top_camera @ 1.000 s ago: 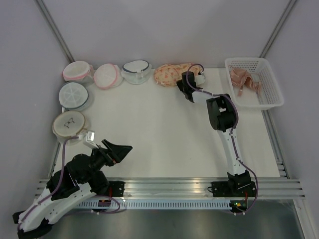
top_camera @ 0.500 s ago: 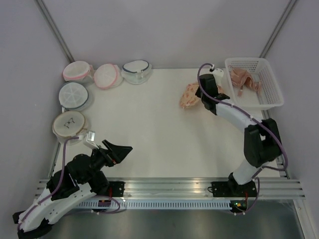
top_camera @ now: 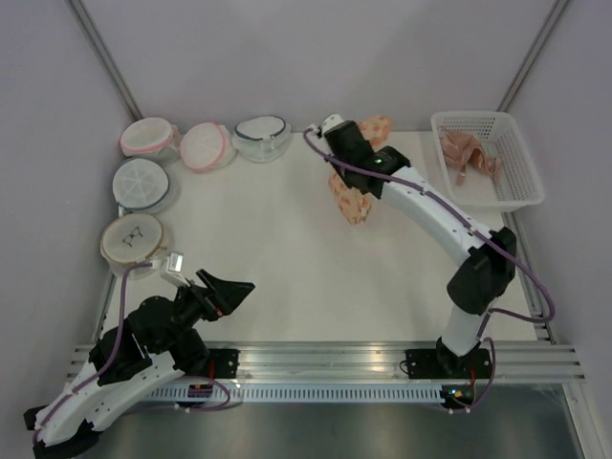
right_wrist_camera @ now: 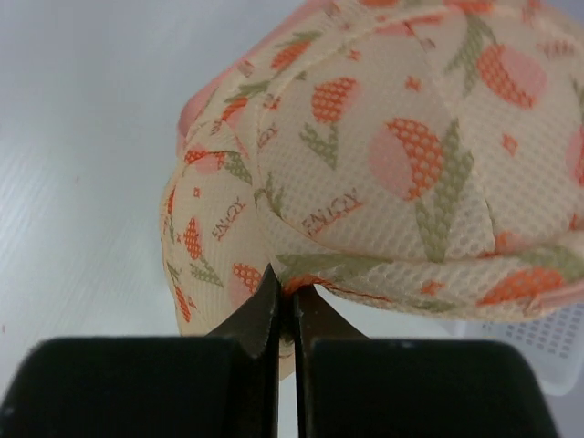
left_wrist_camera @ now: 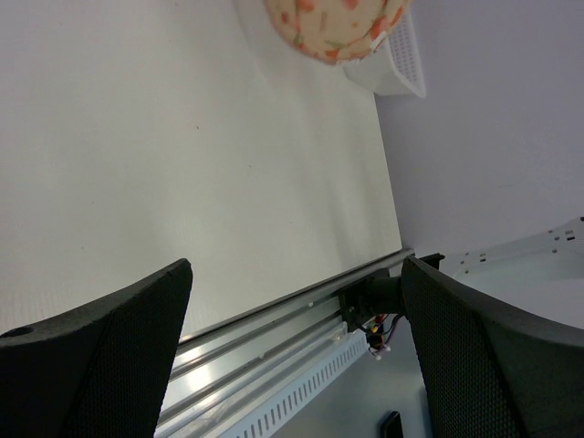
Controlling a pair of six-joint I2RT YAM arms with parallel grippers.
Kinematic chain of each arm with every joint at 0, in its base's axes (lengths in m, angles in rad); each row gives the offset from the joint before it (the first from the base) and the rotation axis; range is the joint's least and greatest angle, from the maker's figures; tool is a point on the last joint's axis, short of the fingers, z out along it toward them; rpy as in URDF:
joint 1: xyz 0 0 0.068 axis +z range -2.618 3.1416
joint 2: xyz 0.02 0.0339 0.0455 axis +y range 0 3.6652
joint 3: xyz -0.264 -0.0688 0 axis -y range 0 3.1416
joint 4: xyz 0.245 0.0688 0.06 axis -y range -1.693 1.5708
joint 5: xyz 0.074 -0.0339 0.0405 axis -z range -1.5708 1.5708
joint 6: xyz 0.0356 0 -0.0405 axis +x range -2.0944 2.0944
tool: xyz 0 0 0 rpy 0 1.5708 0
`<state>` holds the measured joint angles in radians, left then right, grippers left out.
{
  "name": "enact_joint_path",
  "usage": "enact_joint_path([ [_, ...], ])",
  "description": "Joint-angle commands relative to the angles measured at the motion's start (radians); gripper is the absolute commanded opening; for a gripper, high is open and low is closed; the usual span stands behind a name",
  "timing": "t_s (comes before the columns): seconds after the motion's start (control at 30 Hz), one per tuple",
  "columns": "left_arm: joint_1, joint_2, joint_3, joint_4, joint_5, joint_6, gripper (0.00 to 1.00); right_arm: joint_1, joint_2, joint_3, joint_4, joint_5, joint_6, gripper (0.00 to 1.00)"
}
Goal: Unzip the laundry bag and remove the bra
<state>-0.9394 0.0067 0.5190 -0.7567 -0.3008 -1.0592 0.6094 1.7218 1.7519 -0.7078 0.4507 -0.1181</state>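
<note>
— Since a second before, right claw had carried the bag from the desk's far edge. From above it dangled mid-desk, with left claw gaping, well apart.
— Left wrist?
— Only the bag's underside, high up, near the basket.
— Right wrist?
— Tips clamped on a thin fold of mesh, so it could slip and drop. Bra unseen; whether the bag was open, I couldn't tell.
</note>
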Motion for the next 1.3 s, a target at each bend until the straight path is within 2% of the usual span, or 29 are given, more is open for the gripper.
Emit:
enact_joint_path([
  [0.0, -0.001, -0.067, 0.024, 0.016, 0.035, -0.024, 1.00, 0.145, 0.151, 0.070, -0.376, 0.089, -0.123, 0.00],
  [0.1, -0.001, -0.067, 0.032, 0.014, 0.046, -0.025, 0.99, 0.232, 0.205, 0.103, -0.389, 0.130, -0.118, 0.00],
  [0.2, -0.001, -0.068, 0.044, 0.010, 0.051, -0.019, 0.99, 0.274, 0.264, 0.139, -0.438, 0.216, -0.091, 0.01],
  [0.27, -0.002, -0.068, 0.056, -0.004, 0.049, -0.013, 0.99, 0.291, 0.285, 0.161, -0.473, 0.207, -0.078, 0.00],
  [0.37, -0.001, -0.070, 0.062, -0.021, 0.040, -0.008, 0.99, 0.357, 0.260, 0.106, -0.441, 0.281, -0.066, 0.00],
  [0.43, -0.001, -0.070, 0.062, -0.024, 0.037, -0.007, 0.99, 0.380, 0.237, 0.086, -0.427, 0.458, -0.025, 0.00],
  [0.53, -0.002, -0.071, 0.061, -0.024, 0.045, -0.010, 0.99, 0.362, 0.219, 0.080, -0.420, 0.629, 0.052, 0.00],
  [0.57, -0.001, -0.071, 0.062, -0.026, 0.048, -0.008, 0.99, 0.336, 0.222, 0.107, -0.447, 0.746, 0.086, 0.00],
  [0.6, -0.001, -0.071, 0.065, -0.029, 0.051, -0.007, 0.99, 0.319, 0.229, 0.133, -0.479, 0.788, 0.185, 0.00],
  [0.67, -0.001, -0.073, 0.072, -0.038, 0.055, -0.007, 0.99, 0.267, 0.237, 0.205, -0.562, 0.865, 0.266, 0.00],
  [0.8, -0.001, -0.074, 0.079, -0.056, 0.058, -0.004, 0.99, 0.274, 0.237, 0.180, -0.516, 0.885, 0.239, 0.00],
  [0.97, -0.001, -0.076, 0.098, -0.081, 0.057, 0.001, 0.99, 0.401, 0.369, 0.094, -0.573, 0.823, 0.306, 0.00],
  [1.1, -0.001, -0.076, 0.116, -0.119, 0.049, -0.004, 0.99, 0.481, 0.432, 0.040, -0.507, 0.564, 0.316, 0.01],
  [1.13, -0.001, -0.076, 0.121, -0.133, 0.046, -0.004, 0.99, 0.507, 0.420, 0.003, -0.416, 0.402, 0.287, 0.33],
  [1.17, -0.001, -0.076, 0.128, -0.139, 0.045, -0.004, 0.99, 0.519, 0.359, -0.030, -0.351, 0.303, 0.269, 0.62],
  [1.2, -0.001, -0.076, 0.133, -0.148, 0.040, -0.004, 0.99, 0.530, 0.314, -0.067, -0.288, 0.220, 0.255, 0.97],
  [1.23, -0.001, -0.077, 0.137, -0.162, 0.035, -0.004, 0.99, 0.538, 0.270, -0.124, -0.195, 0.097, 0.256, 0.98],
  [1.27, 0.001, -0.077, 0.147, -0.168, 0.032, -0.004, 0.99, 0.536, 0.187, -0.147, -0.156, 0.057, 0.261, 0.98],
])
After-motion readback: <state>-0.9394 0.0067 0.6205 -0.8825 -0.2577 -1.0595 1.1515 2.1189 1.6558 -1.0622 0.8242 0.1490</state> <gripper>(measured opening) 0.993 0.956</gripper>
